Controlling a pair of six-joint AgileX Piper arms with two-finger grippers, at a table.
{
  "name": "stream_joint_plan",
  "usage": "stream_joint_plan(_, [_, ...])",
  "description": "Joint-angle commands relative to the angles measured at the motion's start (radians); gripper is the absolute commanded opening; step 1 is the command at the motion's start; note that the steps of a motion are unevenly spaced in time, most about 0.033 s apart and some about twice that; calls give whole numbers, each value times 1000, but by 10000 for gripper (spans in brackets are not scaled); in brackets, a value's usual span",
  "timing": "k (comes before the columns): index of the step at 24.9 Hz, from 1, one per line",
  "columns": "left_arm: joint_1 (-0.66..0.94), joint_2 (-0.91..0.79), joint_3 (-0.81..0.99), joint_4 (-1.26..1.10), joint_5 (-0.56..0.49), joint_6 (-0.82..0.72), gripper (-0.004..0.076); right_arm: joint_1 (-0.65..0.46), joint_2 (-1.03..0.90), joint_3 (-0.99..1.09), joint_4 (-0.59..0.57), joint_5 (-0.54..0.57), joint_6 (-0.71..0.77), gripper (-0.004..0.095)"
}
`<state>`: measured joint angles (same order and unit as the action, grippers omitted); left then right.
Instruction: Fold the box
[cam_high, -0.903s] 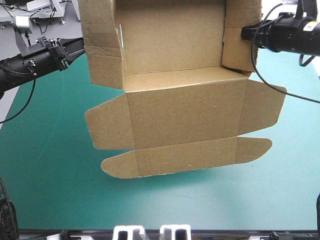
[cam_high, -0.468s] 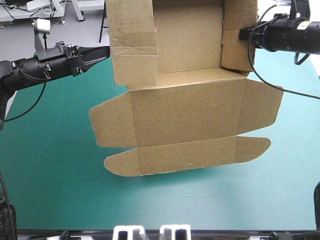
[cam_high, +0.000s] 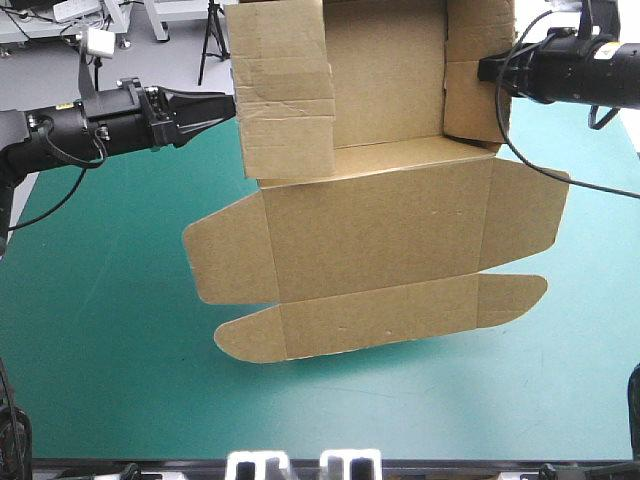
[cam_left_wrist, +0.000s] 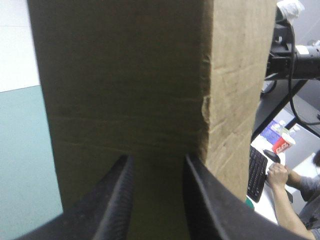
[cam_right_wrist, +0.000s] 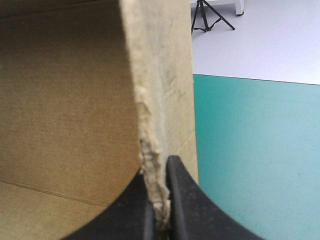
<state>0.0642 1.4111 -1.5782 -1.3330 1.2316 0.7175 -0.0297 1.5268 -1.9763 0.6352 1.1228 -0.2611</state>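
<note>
Wall-raising step. Brown cut-board box (cam_high: 370, 230) lifted above teal-green table cover (cam_high: 100, 330), lid flaps (cam_high: 380, 318) hanging nearward. Right black-finned gripper (cam_high: 484, 68) clamped on right wall (cam_high: 465, 105); left black-finned gripper (cam_high: 230, 103) parted, tips against left wall (cam_high: 285, 120). Next, probably: pushing that wall upright, gently.

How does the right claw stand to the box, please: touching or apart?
Touching. The right wrist view shows the right claw shut on the box, with the frayed edge of its side wall pinched between the two black fingers.
</note>
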Motion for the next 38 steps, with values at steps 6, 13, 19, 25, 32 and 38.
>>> stream_joint_plan(6, [-27,-37,-33,-12,66,0,333,-2,-36,-28,60,-65,7,-12])
stream_joint_plan(13, [-27,-37,-33,-12,66,0,463,-2,-36,-28,39,-65,7,-12])
stream_joint_plan(19, [-27,-37,-33,-103,66,-5,463,-2,-36,-28,-5,-65,11,-12])
stream_joint_plan(25, [-27,-35,-33,-38,57,-5,463,-2,-36,-28,25,-65,11,-13])
stream_joint_plan(32, [-27,-33,-33,15,-20,1,463,17,-36,-28,98,-56,-12,-12])
stream_joint_plan(38, [-27,-33,-33,64,-63,-4,462,195,-36,-28,-106,-116,61,-11])
